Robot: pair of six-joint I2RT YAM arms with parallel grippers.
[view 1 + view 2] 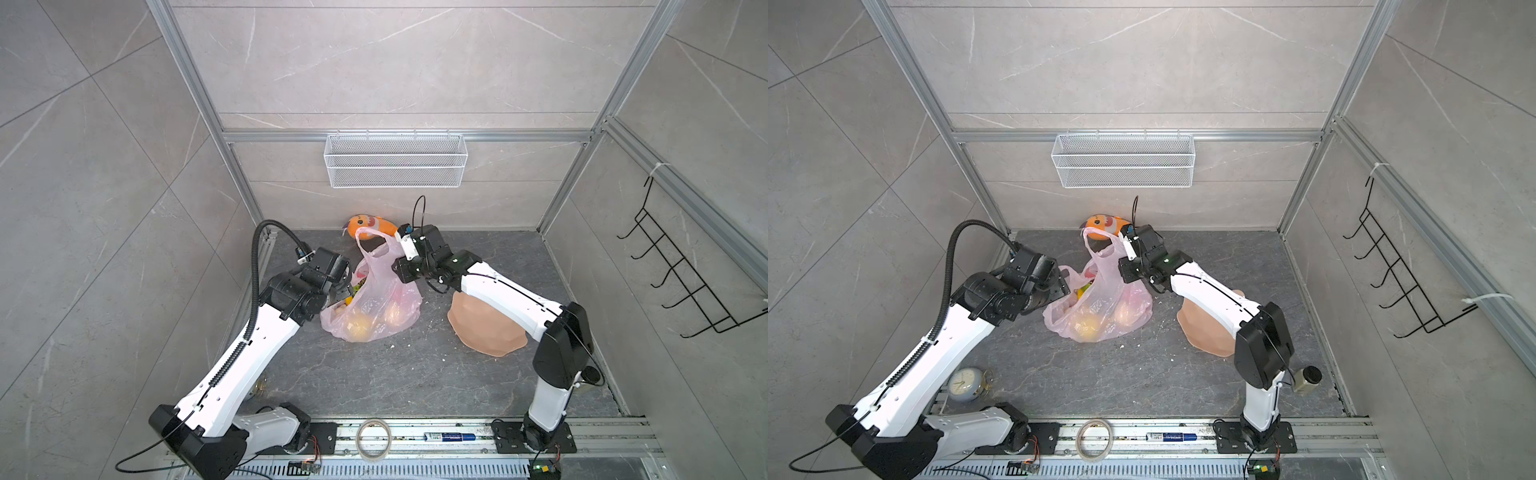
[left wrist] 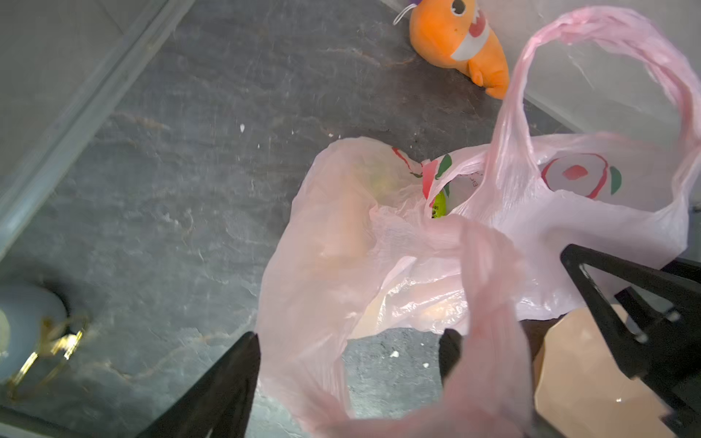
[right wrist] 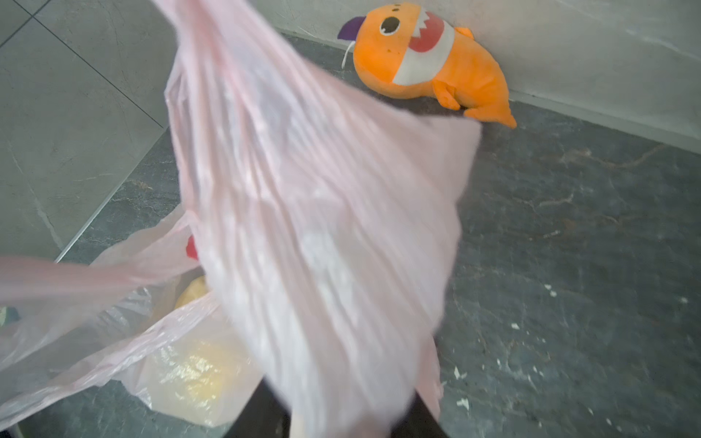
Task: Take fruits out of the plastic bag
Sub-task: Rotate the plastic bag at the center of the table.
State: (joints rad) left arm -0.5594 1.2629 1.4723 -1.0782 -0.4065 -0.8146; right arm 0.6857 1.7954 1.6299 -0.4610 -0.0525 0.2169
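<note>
Fruits (image 1: 360, 325) lie bunched inside the plastic bag (image 1: 376, 305), which sits slumped on the dark stone floor (image 1: 415, 374) at mid-scene, between my two arms. Yellow and beige lumps show through the pink film at the bag's near end in both top views. A green piece (image 2: 440, 204) peeks from the bag's mouth in the left wrist view.

My left gripper (image 2: 407, 295) stands at the bag's left side with its jaws spread wide. One loop handle (image 2: 489, 303) drapes loosely across the gap, with its film reaching both fingers.

My right gripper (image 1: 399, 243) hangs above the bag's far end, and the second loop handle (image 1: 374, 233) rises up to it. In the right wrist view, blurred pink film covers nearly all of the jaws, so I cannot tell how far they are parted or whether they clamp the handle.

An orange plush shark (image 1: 370, 226) lies against the far wall, just beyond that raised handle. A peach plate (image 1: 486, 330) rests on the floor to the right of the bag, partly under my right arm.
</note>
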